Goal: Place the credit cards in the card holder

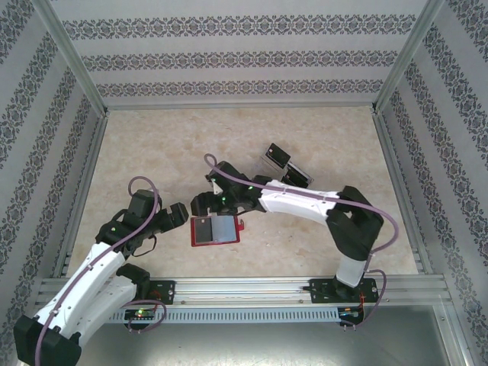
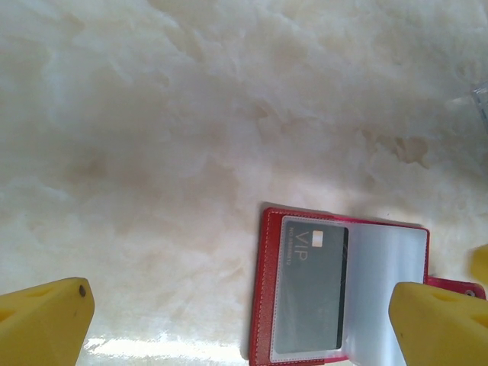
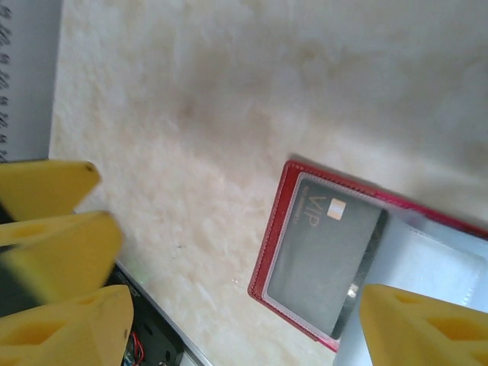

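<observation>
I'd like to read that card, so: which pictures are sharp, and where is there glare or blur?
Left wrist view: the VIP card in the card holder reads clearly, the right gripper's finger at the right edge is soft, and a glare streak crosses the table at the bottom. Right wrist view: lettering legible too, right fingers blurred. Top view: even light, faint shadows, card too small to read.
</observation>
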